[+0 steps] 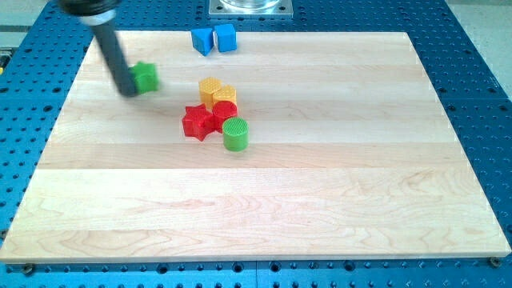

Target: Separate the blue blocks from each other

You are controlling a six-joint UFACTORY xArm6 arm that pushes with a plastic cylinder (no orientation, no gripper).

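Observation:
Two blue blocks sit side by side at the board's top edge: the left one (202, 40) and the right one (226, 37) touch or nearly touch. My tip (128, 90) is at the upper left of the board, right against the left side of a green block (146, 77). The rod slants up toward the view's top left. The tip is well to the left of and below the blue blocks.
A cluster lies near the board's middle: two yellow blocks (210, 89) (226, 95), a red star-shaped block (198, 122), another red block (225, 111) and a green cylinder (236, 134). The wooden board (320, 200) rests on a blue perforated table. A metal mount (251, 7) stands at the top.

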